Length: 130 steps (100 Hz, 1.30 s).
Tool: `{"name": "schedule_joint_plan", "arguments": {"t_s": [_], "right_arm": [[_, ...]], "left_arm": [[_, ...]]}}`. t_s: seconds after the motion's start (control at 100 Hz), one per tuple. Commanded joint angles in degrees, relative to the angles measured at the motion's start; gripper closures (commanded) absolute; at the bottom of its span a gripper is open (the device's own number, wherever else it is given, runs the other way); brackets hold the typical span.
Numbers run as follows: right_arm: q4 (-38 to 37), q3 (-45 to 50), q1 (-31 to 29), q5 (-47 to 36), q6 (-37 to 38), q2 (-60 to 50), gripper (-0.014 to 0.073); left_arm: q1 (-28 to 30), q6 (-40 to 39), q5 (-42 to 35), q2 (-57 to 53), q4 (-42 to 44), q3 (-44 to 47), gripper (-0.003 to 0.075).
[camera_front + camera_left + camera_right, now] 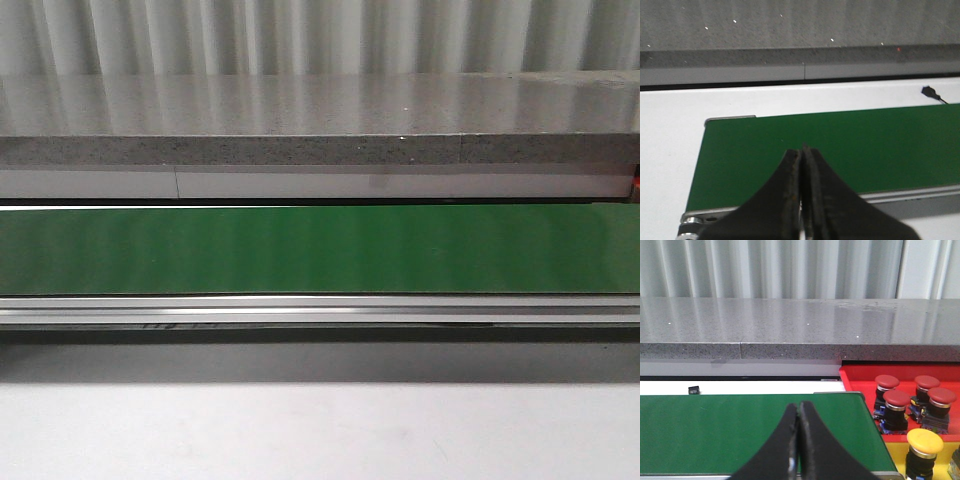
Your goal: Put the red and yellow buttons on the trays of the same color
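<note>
The green conveyor belt (320,248) is running left to right across the whole front view, and no button is lying on it in any of the three views. Its long axis is the line along which any new button would be travelling, so the coming move is turning on which end of that line each arm is covering.

The red tray (855,376) and, on its near side, the yellow tray (895,452) are sitting just off the belt's right end, clearly visible only in the right wrist view. Four red buttons (896,407) are standing upright in the red tray, and at least two buttons are standing in the yellow tray.

The right gripper (799,412) is hanging over the belt's right end, the trays just to its right, so this arm is looking the nearer one for any placing. Its fingers are pressed together, holding nothing.

The left gripper (801,155) is hanging over the belt's left end, well away from the trays, fingers likewise together and empty.
</note>
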Motion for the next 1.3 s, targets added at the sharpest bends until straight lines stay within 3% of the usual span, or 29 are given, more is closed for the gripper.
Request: {"name": "schedule_joint_plan", "arguments": {"t_s": [0.0, 0.05, 0.56, 0.6, 1.29], "right_arm": [[-0.58, 0.10, 0.01, -4.80, 0.06, -0.90, 0.0659], [-0.58, 0.10, 0.01, -4.80, 0.06, -0.90, 0.0659], [-0.58, 0.10, 0.01, -4.80, 0.06, -0.90, 0.0659], [-0.58, 0.10, 0.01, -4.80, 0.06, -0.84, 0.0659], [-0.58, 0.06, 0.01, -4.74, 0.06, -0.85, 0.0659]], "left_arm": [[0.30, -5.46, -9.85, -1.88, 4.19, 1.54, 0.0740], [0.56, -8.46, -11.41, -3.70, 7.05, 3.59, 0.0740], [2.21, -8.47, -24.22, -23.06, 8.42, 24.75, 0.0740], [2.21, -8.47, -21.37, -23.00, 8.24, 24.49, 0.0740], [2.21, -8.47, -22.45, -23.06, 8.15, 24.50, 0.0740]]}}
